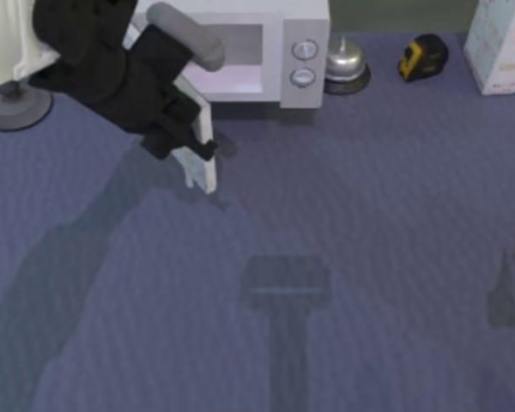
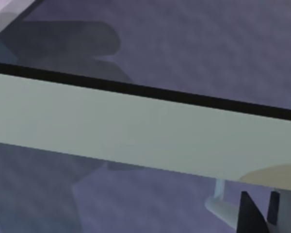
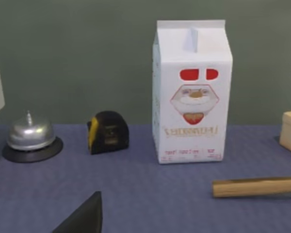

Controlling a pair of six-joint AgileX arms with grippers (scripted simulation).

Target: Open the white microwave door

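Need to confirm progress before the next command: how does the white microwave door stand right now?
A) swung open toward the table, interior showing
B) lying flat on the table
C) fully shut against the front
A: in the top view the white microwave door juts out from the microwave, pale interior exposed, with the left hand at its edge.

Light is even and soft, without glare. In the top view, broad dim arm shadows stretch across the purple table (image 1: 369,215), one just beneath the open microwave door (image 1: 202,154). The left wrist view is close and blurred; the carton (image 3: 192,92) looks clear.
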